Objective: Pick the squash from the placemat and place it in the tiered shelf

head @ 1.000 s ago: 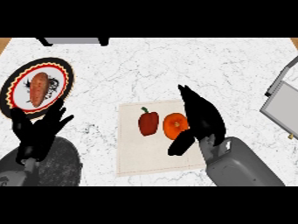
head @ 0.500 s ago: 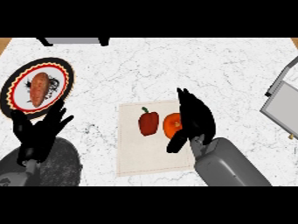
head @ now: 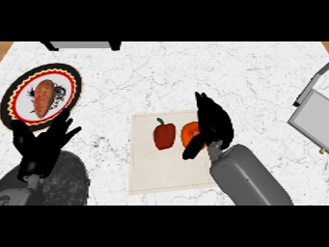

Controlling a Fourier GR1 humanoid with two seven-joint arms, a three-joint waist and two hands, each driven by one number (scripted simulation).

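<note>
Head view: my right hand (head: 211,126) hangs over the right part of the placemat (head: 168,169), fingers drooped and only partly curled, covering the orange squash's (head: 189,134) right side without a visible grasp. My left hand (head: 42,144) rests open, fingers up, left of the placemat. Count: one squash, one red pepper (head: 165,136) on the placemat, one plate (head: 24,94) far left, one tiered shelf (head: 323,120) right.

Worktop (head: 195,72): white marble, grey veining. Placemat (head: 153,169): cream. Squash (head: 190,134): orange. Pepper (head: 165,136): red. Plate (head: 24,91): black rim, red-yellow scalloped border.
</note>
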